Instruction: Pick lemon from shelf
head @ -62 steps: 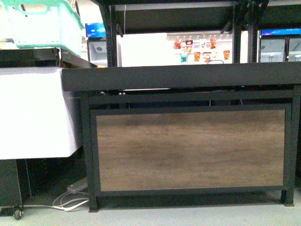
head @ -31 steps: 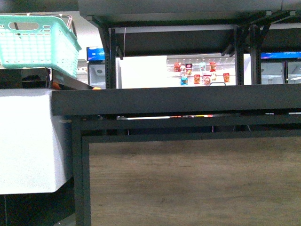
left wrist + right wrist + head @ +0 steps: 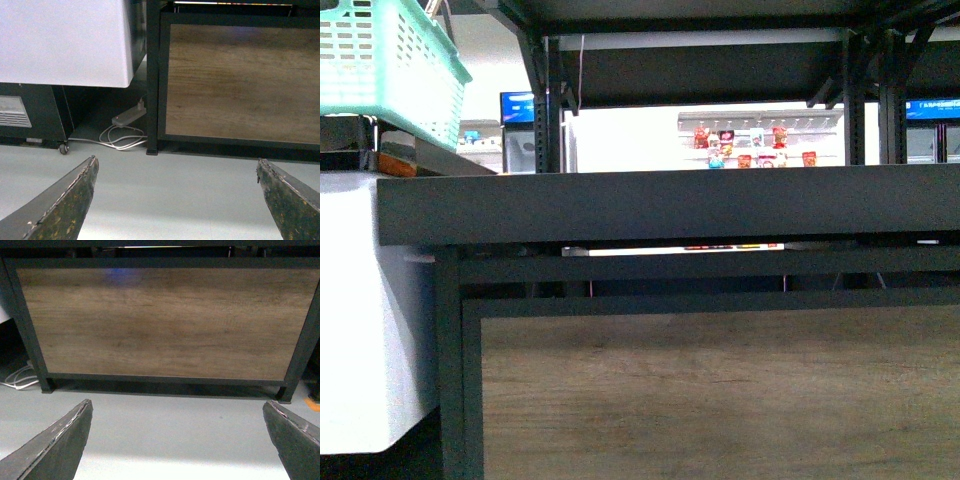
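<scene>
Grey, smooth floor [image 3: 165, 200] fills the lower part of both wrist views. The left gripper [image 3: 176, 161] has its two worn dark fingers spread wide apart with nothing between them, and the right gripper [image 3: 177, 403] is spread just as wide, also bare.

Beyond the right gripper stands the brown wood-grain panel [image 3: 160, 320] set in the black metal-framed display shelf [image 3: 670, 205]. The left gripper faces the panel's corner post. Beside that post a coiled white cable [image 3: 122, 141] and a grey power strip [image 3: 127, 116] lie on the floor beneath a white boxy cabinet [image 3: 60, 40].

From the front view the shelf's dark flat tier is seen edge-on, so its top surface is hidden and the lemon cannot be made out in any view. A mint-green plastic basket [image 3: 380, 70] sits above the white cabinet, left of the shelf. Behind the frame is a bright wall with small hanging packets [image 3: 750, 145].
</scene>
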Tool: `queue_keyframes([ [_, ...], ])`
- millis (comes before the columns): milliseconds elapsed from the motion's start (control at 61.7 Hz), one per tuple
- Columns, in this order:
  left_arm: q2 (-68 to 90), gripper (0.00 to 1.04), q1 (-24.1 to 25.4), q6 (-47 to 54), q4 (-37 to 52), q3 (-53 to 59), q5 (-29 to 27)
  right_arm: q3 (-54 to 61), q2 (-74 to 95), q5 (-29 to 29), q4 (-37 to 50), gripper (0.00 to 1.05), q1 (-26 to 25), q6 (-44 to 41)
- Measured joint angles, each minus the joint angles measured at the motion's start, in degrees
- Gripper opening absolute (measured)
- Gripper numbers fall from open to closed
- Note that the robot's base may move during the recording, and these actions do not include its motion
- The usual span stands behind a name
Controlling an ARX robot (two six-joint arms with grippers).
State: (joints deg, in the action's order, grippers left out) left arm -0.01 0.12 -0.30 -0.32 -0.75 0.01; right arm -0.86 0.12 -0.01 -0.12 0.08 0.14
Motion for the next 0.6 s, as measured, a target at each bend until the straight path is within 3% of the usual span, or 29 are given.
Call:
queue_keyframes([
  [600, 0.0, 0.97, 0.0, 0.0, 0.0, 0.0, 0.0, 0.0, 0.0, 0.0, 0.0, 1.02, 0.0, 0.0],
])
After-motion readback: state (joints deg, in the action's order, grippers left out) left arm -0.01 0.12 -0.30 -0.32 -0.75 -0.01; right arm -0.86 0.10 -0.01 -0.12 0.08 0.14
